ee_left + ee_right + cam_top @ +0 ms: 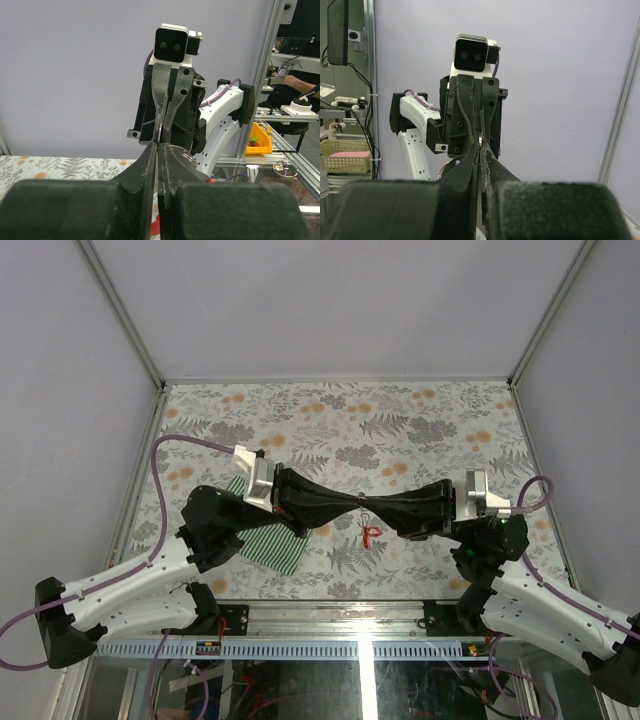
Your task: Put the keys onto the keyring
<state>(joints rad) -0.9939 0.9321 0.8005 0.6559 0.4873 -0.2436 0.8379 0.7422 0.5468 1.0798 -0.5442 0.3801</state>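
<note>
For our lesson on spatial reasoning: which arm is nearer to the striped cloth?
Left. The left arm passes right above the striped cloth, hiding part of it; the right arm is well off to the other side, clear of the cloth.

We see the left tool point(352, 501) and right tool point(374, 503) in matt black plastic, their fingers point(465, 170) rough along the inner edges. A sliver of metal point(159, 134) shines at the tips. Behind the left tool sit a brushed silver bracket point(258, 480) and a glossy white arm shell point(130, 590). Below the tips, the keyring point(370, 535) has a bright red tag that looks like plastic. The desk point(420, 430) has a matt floral print, and the striped cloth point(268, 545) looks soft.
</note>
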